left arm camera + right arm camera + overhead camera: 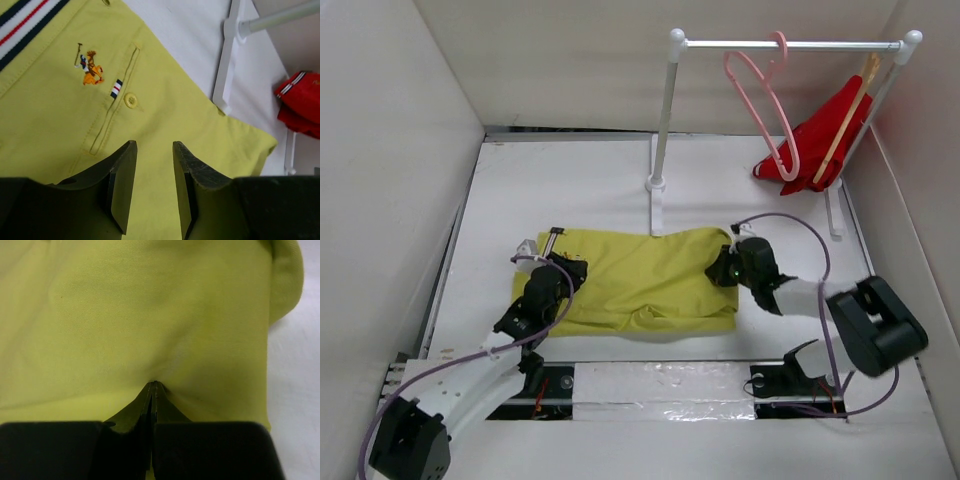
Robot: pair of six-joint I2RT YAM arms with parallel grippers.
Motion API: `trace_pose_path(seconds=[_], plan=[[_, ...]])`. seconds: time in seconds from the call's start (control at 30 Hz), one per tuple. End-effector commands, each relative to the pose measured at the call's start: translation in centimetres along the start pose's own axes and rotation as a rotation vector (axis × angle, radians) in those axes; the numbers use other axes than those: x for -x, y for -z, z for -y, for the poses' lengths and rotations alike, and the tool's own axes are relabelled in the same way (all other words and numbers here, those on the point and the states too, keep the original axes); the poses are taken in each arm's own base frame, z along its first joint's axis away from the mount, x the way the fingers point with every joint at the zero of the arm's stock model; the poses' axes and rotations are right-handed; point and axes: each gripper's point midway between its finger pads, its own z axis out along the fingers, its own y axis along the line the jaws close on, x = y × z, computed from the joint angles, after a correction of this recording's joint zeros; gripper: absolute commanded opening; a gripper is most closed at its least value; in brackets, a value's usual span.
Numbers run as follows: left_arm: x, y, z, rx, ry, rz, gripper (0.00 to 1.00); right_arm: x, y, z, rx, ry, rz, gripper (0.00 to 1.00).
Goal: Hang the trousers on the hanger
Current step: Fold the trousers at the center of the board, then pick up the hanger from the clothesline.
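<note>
Fingers point(132, 412) of the right gripper point(152, 386) are clenched on a pucker of the trousers point(650, 275), which lie flat on the table point(570, 190). The left gripper point(154, 147) hangs released over the pocket. The hanger point(760, 110) hangs on the rail point(820, 44).

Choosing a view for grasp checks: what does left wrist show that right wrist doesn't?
Left wrist only: left fingers open over the trousers; embroidered logo, button, striped waistband, rack base, red garment.
Right wrist only: right fingers shut, with fabric puckering at their tips.
Both: the yellow-green trousers and a strip of white table.
</note>
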Motion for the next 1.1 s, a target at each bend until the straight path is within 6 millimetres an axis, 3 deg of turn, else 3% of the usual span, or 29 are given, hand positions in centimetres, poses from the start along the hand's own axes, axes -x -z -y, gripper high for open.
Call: trace_pose_path(seconds=[0.0, 0.07, 0.17, 0.2, 0.27, 0.37, 0.4, 0.43, 0.47, 0.5, 0.53, 0.57, 0.6, 0.63, 0.7, 0.73, 0.77, 0.8, 0.83, 0.87, 0.9, 0.97, 1.07], plan=[[1.0, 0.4, -2.5, 0.078, 0.075, 0.068, 0.32, 3.6, -2.8, -3.5, 0.198, 0.056, 0.055, 0.00], [1.4, 1.1, -2.9, 0.082, 0.070, 0.089, 0.32, 4.2, -3.2, -3.8, 0.238, 0.049, 0.064, 0.00], [2.9, 1.9, -2.3, 0.055, 0.052, 0.142, 0.33, 7.5, -2.2, -5.5, 0.260, 0.107, 0.145, 0.00], [3.3, 2.1, -1.7, 0.033, 0.050, 0.150, 0.33, 6.9, -1.8, -5.3, 0.233, 0.119, 0.107, 0.00], [4.6, 2.7, 0.8, -0.055, 0.045, 0.179, 0.32, 8.6, -0.6, -6.1, 0.203, 0.180, 0.151, 0.00], [5.5, 2.9, 3.6, -0.141, -0.008, 0.176, 0.29, 11.4, 3.1, -7.2, 0.177, 0.238, 0.231, 0.02], [5.5, 2.8, 4.2, -0.157, -0.032, 0.169, 0.27, 12.6, 5.3, -7.9, 0.180, 0.255, 0.267, 0.03], [4.6, 2.2, 4.6, -0.160, -0.055, 0.119, 0.24, 13.5, 6.6, -8.3, 0.180, 0.270, 0.297, 0.06], [5.1, 2.1, 6.3, -0.206, -0.059, 0.121, 0.16, 14.6, 7.8, -8.7, 0.183, 0.294, 0.334, 0.07], [4.6, 1.9, 7.1, -0.227, -0.078, 0.100, 0.12, 16.2, 9.5, -9.5, 0.185, 0.313, 0.374, 0.08], [2.9, 1.3, 7.4, -0.231, -0.123, 0.042, 0.07, 18.0, 11.9, -10.3, 0.186, 0.333, 0.444, 0.09], [2.9, 1.3, 9.0, -0.271, -0.127, 0.045, 0.00, 19.6, 13.2, -10.4, 0.163, 0.370, 0.487, 0.04], [2.4, 1.3, 10.0, -0.293, -0.139, 0.033, 0.00, 22.0, 15.5, -10.7, 0.130, 0.383, 0.529, 0.00], [1.3, 1.4, 11.8, -0.333, -0.171, 0.003, 0.00, 23.8, 16.8, -10.0, 0.060, 0.400, 0.572, 0.00], [0.2, 1.6, 13.5, -0.363, -0.217, -0.016, 0.00, 26.1, 18.5, -9.3, -0.007, 0.411, 0.595, 0.00], [-0.4, 1.2, 13.6, -0.334, -0.248, -0.010, 0.00, 29.6, 21.2, -9.0, -0.071, 0.404, 0.674, 0.00], [-1.2, 2.0, 15.4, -0.371, -0.287, -0.019, 0.00, 30.7, 21.0, -8.6, -0.106, 0.407, 0.664, 0.06], [-1.5, 2.2, 16.0, -0.379, -0.307, -0.018, 0.00, 31.6, 21.4, -7.9, -0.157, 0.422, 0.657, 0.18], [-1.9, 2.1, 16.2, -0.370, -0.329, -0.014, 0.00, 34.0, 23.3, -7.5, -0.232, 0.398, 0.714, 0.54], [-2.0, 2.4, 17.0, -0.390, -0.337, -0.007, 0.00, 34.9, 23.5, -6.8, -0.277, 0.392, 0.718, 0.70], [-2.7, 2.8, 17.3, -0.407, -0.359, -0.014, 0.00, 35.6, 22.0, -6.3, -0.299, 0.391, 0.697, 0.82], [-3.0, 2.7, 17.2, -0.409, -0.362, -0.010, 0.00, 37.2, 20.3, -5.2, -0.345, 0.376, 0.670, 0.91], [-3.4, 2.9, 16.6, -0.417, -0.361, -0.025, 0.00, 38.2, 18.1, -5.5, -0.319, 0.382, 0.639, 0.92]])
